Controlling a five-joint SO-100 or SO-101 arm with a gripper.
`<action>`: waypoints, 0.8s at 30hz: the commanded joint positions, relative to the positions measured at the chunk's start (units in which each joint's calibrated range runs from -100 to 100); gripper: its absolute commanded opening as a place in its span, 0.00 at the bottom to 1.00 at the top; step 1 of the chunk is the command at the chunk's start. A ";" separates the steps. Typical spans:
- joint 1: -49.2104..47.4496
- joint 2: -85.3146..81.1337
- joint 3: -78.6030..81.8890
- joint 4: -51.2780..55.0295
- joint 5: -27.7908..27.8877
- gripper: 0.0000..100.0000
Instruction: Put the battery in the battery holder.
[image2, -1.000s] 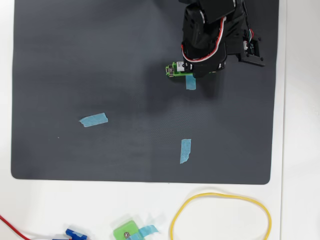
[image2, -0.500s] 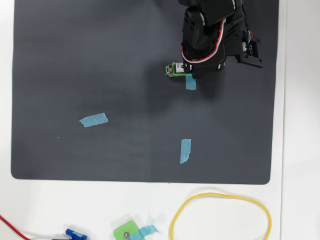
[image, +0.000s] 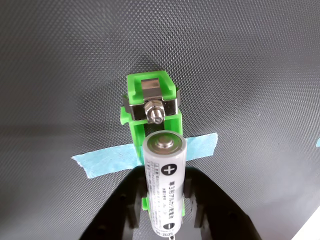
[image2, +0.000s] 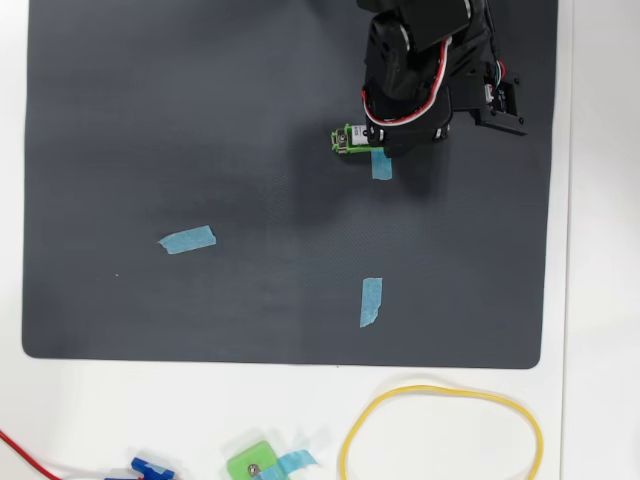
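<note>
While the wrist view holds only one battery (image: 165, 185) and one battery holder (image: 152, 107), the overhead view counts more: one black mat (image2: 200, 150) on the white table (image2: 600, 300), three loose strips of blue tape on the mat, one yellow loop of cord (image2: 440, 425) at about 5 o'clock off the mat, one squarish green block (image2: 255, 463) with a screw at 6 o'clock, and one red wire (image2: 25, 455) beside a small blue piece (image2: 152, 467) at 7 o'clock. Seen from the wrist, the battery lies lengthwise over the green holder, its plus end facing the camera and sitting just short of the metal contact and nut at the holder's 12 o'clock end; a blue tape strip (image: 107, 160) crosses under the holder. The gripper (image: 167, 210) has its two black fingers (image: 125, 210) on either side of the battery and the holder's walls; they press on the battery. From overhead, the arm (image2: 425, 70) at about 1 o'clock on the mat hides the battery and the gripper partly, and the left end of the holder (image2: 347, 138), a bit of the battery and a tape tail (image2: 381, 165) show past it.
</note>
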 joint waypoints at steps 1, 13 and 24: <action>0.84 -0.21 -1.08 0.38 -0.14 0.09; 0.84 -0.21 -0.91 0.47 0.02 0.19; 5.20 -1.06 -0.47 0.47 0.18 0.19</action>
